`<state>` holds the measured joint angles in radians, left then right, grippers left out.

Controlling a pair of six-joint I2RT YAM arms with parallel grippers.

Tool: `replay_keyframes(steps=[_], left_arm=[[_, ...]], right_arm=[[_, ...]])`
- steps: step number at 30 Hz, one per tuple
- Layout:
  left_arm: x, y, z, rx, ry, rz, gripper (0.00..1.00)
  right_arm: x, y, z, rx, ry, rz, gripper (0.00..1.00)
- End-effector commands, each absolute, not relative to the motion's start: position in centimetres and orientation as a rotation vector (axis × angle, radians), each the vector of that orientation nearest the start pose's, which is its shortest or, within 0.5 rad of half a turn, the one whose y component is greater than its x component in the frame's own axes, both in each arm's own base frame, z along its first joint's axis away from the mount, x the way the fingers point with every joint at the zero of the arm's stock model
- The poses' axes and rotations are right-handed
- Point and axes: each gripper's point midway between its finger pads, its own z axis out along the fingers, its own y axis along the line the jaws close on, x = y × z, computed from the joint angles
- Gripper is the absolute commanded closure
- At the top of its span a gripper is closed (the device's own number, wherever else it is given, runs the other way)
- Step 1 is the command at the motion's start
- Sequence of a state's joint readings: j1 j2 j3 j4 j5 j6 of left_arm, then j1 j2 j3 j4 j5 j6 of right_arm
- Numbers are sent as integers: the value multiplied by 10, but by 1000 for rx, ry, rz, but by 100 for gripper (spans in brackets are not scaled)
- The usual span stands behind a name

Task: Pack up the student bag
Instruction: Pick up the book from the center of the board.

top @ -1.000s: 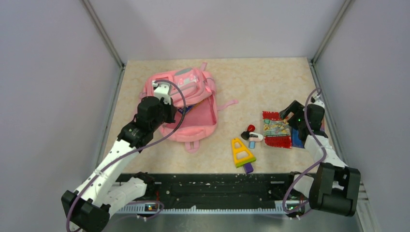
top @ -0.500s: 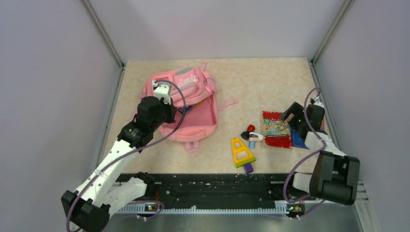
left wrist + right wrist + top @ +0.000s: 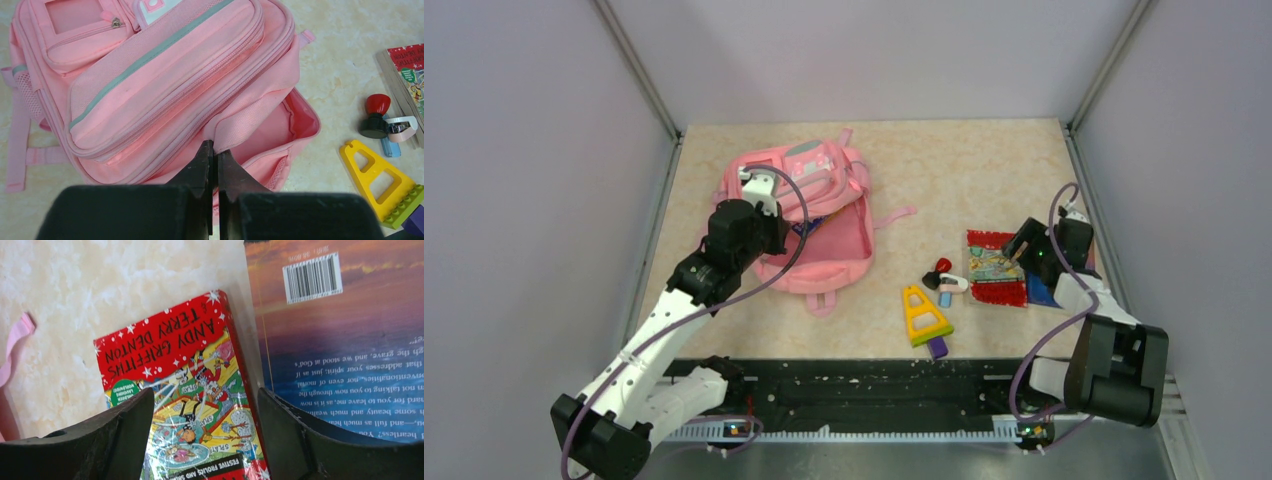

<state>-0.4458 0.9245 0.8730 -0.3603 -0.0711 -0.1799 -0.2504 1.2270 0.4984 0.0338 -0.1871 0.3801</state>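
The pink student bag (image 3: 809, 205) lies at the left of the table with its main compartment open; it fills the left wrist view (image 3: 150, 75). My left gripper (image 3: 772, 215) is shut on the edge of the bag's pink fabric flap (image 3: 214, 145) and holds it up. My right gripper (image 3: 1022, 243) is open, low over a red picture book (image 3: 996, 268). In the right wrist view the fingers straddle the book's right half (image 3: 175, 355), gripper (image 3: 205, 400). A blue book (image 3: 340, 340) lies under it to the right.
A yellow triangular toy (image 3: 923, 315) with a purple block (image 3: 937, 347) lies in the near centre. A red-topped stamp (image 3: 941, 266) and a white-pink item (image 3: 954, 283) lie just left of the books. Walls close in on both sides.
My right gripper has shifted slightly nearer and lower over the red book. The left arm and the bag have not moved.
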Motion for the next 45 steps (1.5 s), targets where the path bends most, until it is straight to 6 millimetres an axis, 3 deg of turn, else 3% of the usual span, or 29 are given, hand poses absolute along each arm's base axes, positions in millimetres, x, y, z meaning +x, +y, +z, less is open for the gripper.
replay_keyframes(steps=[1,5,14,24,30,40,45], left_arm=[[299,-138,280,195,1823,-379,100],[298,-137,281,194,1822,-379,100],[297,-137,283,193,1813,-382,100],[295,-136,286,192,1804,-384,100],[295,-135,287,189,1801,-381,100],[296,-137,284,193,1811,-386,100],[297,-138,282,194,1816,-384,100]], right_arm=[[306,-29,59,570,2227,252,27],[305,-36,59,584,2226,199,26],[302,-24,47,538,2284,164,28],[302,-27,32,584,2342,141,25],[302,0,33,552,2384,317,27],[274,54,41,556,2370,574,27],[266,50,37,570,2364,522,27]])
